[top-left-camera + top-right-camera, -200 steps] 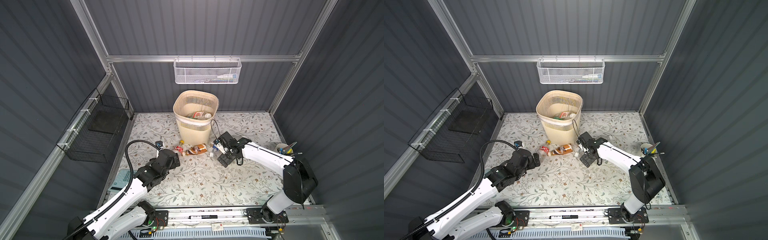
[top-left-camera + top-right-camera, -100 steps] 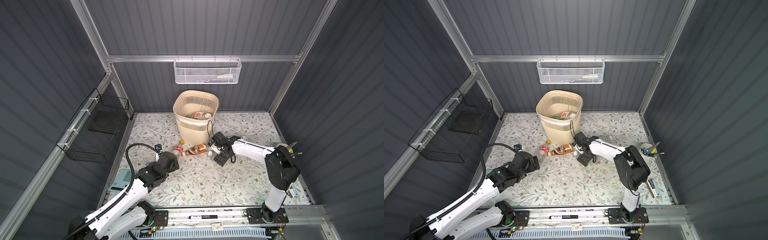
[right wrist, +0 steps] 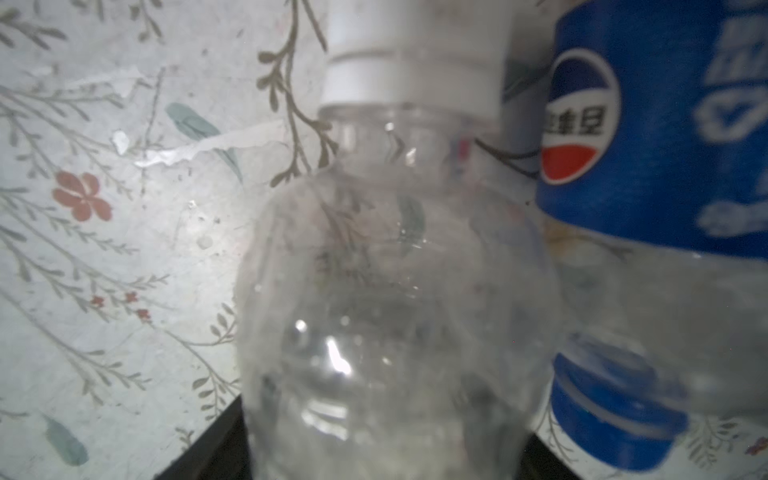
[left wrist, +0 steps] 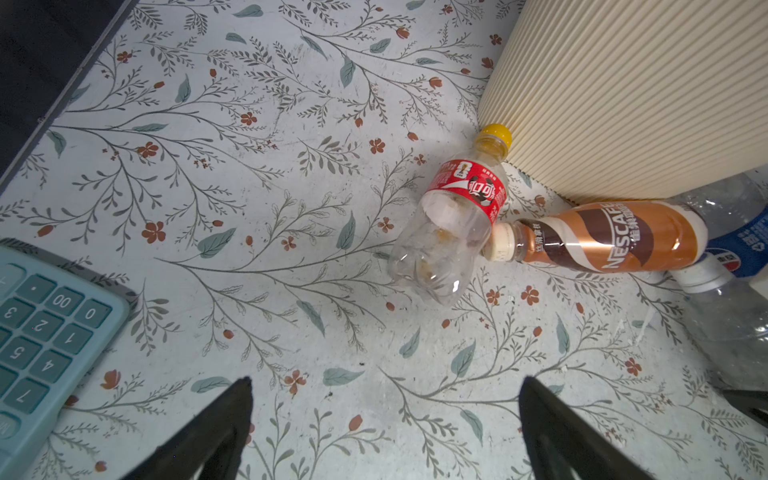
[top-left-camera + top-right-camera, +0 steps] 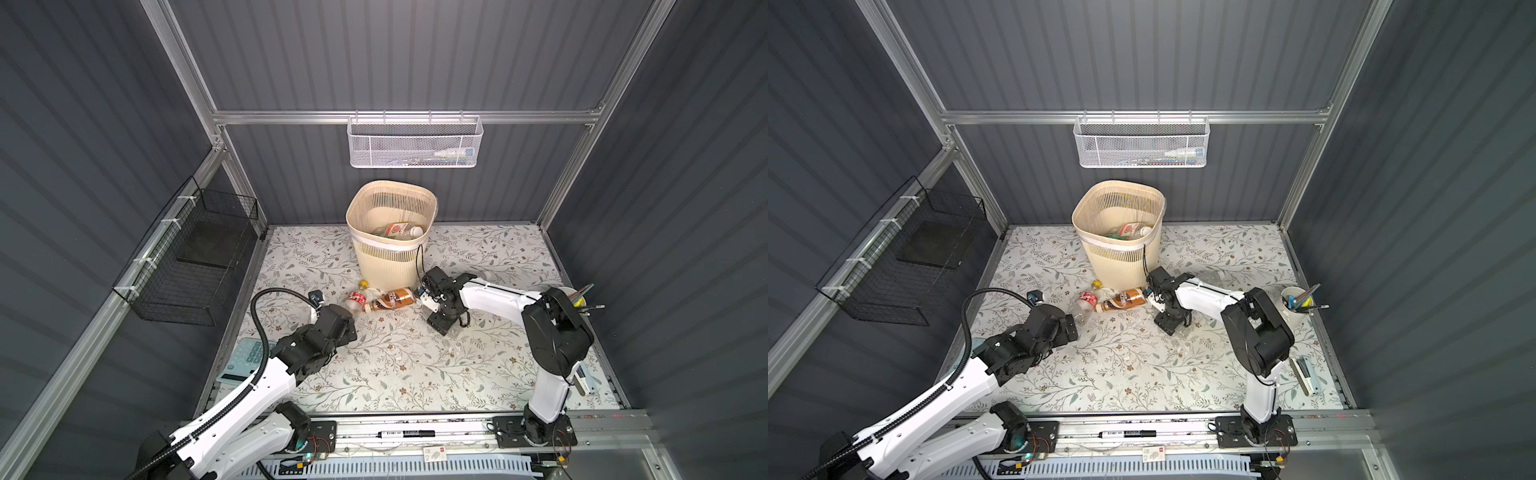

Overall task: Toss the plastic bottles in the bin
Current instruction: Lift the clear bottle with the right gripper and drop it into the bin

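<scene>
Since a second ago the right arm's elbow has swung in toward mid-frame, and the right gripper (image 5: pixel 427 296) has slid left to the foot of the bin (image 5: pixel 390 266). At far left hangs a black wire basket (image 5: pixel 187 257). Below it a teal calculator (image 5: pixel 245 359) lies by the left gripper (image 4: pixel 385 380), whose fingers are wide apart and empty. Ahead of it, a red-label bottle (image 4: pixel 453 232) touches the cap of a brown Nescafé bottle (image 4: pixel 602 237). Both lie just beside the bin, which holds more bottles (image 5: pixel 399 230). The right gripper's fingers flank a clear white-capped bottle (image 3: pixel 395 291) beside a blue-label bottle (image 3: pixel 656 145); whether they squeeze it I cannot tell. At right stands a pen cup (image 5: pixel 575 297). The floor is a floral sheet (image 5: pixel 395 374) and the walls are grey and ribbed.
</scene>
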